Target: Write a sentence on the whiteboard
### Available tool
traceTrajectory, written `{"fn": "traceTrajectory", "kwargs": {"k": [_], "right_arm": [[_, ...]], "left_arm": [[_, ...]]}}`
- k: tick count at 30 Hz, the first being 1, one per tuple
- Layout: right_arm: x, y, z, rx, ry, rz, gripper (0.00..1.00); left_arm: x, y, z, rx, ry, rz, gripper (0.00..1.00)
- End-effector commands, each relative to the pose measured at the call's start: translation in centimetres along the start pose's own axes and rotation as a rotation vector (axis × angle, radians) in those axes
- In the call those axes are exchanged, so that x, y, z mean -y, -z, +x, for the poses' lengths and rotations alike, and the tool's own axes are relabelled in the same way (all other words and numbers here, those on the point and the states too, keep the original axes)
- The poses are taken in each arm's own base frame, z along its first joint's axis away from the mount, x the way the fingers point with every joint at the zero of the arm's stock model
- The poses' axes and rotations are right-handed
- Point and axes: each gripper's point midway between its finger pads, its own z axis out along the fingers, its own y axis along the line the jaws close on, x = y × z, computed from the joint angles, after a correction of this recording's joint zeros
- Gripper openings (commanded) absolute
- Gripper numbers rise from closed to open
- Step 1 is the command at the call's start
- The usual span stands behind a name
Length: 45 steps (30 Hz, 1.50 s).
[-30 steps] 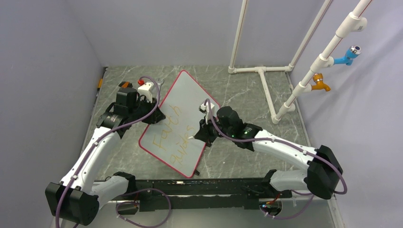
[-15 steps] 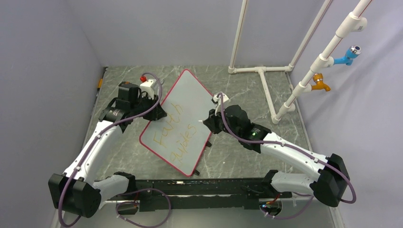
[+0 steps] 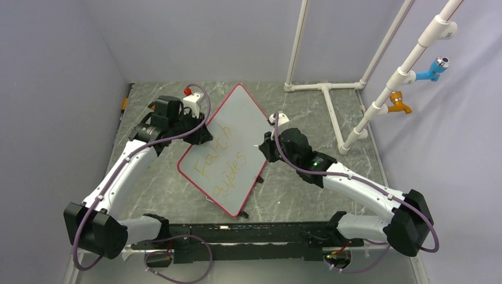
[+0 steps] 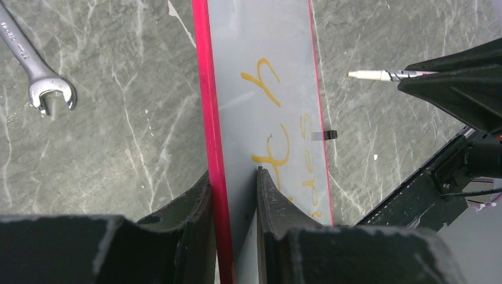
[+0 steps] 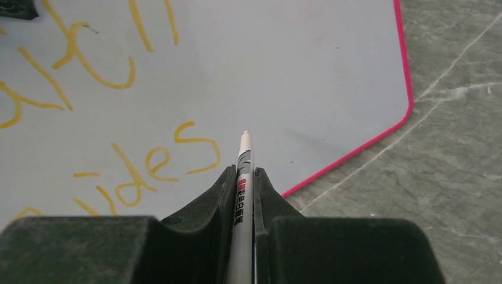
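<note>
The whiteboard point(image 3: 228, 148), white with a thin red rim, lies tilted like a diamond mid-table. The sentence point(image 3: 222, 163) in yellow-orange reads "Faith guides" in two lines; it also shows in the right wrist view point(image 5: 148, 165) and the left wrist view point(image 4: 275, 118). My left gripper point(image 3: 198, 133) is shut on the whiteboard's upper-left rim point(image 4: 207, 118). My right gripper point(image 3: 264, 148) is shut on a white marker point(image 5: 243, 171), its tip just above the board, right of the "s". The marker also shows in the left wrist view point(image 4: 385, 75).
A steel wrench point(image 4: 35, 71) lies on the grey marble table left of the board. A white pipe frame point(image 3: 328, 100) stands at the back right, with blue point(image 3: 432, 70) and orange point(image 3: 399, 105) taps. Grey walls close in the left and back.
My left gripper has swung the whiteboard clockwise, its top corner moving right. My right gripper has pulled the marker back off the writing, up and to the right edge of the board.
</note>
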Motion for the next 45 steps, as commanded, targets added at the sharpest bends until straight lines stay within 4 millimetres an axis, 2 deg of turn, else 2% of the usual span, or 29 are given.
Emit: {"fn": "traceTrajectory", "kwargs": {"k": [1,4,11,19,33,39,45], "right_arm": [[0.2,-0.2,-2.7,0.071,-0.002,0.002,0.00],[0.5,-0.4,-2.4,0.060,0.000,0.005,0.00],[0.4,-1.0,-2.5,0.051,0.006,-0.010,0.00],[-0.2,-1.7,-3.2,0.071,0.015,-0.068,0.00],[0.2,-4.1,-3.8,0.061,-0.023,-0.117,0.00],[0.4,-4.8,-4.9,0.082,-0.033,-0.115,0.00],[0.7,-5.8,-4.5,0.065,-0.041,-0.112,0.00]], "left_arm": [[-1.6,0.3,2.5,-0.065,-0.125,-0.075,0.00],[-1.5,1.1,2.9,-0.040,-0.128,-0.082,0.00],[-1.1,2.8,2.3,0.018,-0.150,-0.098,0.00],[-1.7,2.0,3.6,0.001,-0.133,-0.115,0.00],[-2.4,2.0,3.5,0.010,-0.133,-0.151,0.00],[-2.4,2.0,3.5,0.008,-0.133,-0.152,0.00],[-2.4,2.0,3.5,0.011,-0.132,-0.153,0.00]]}}
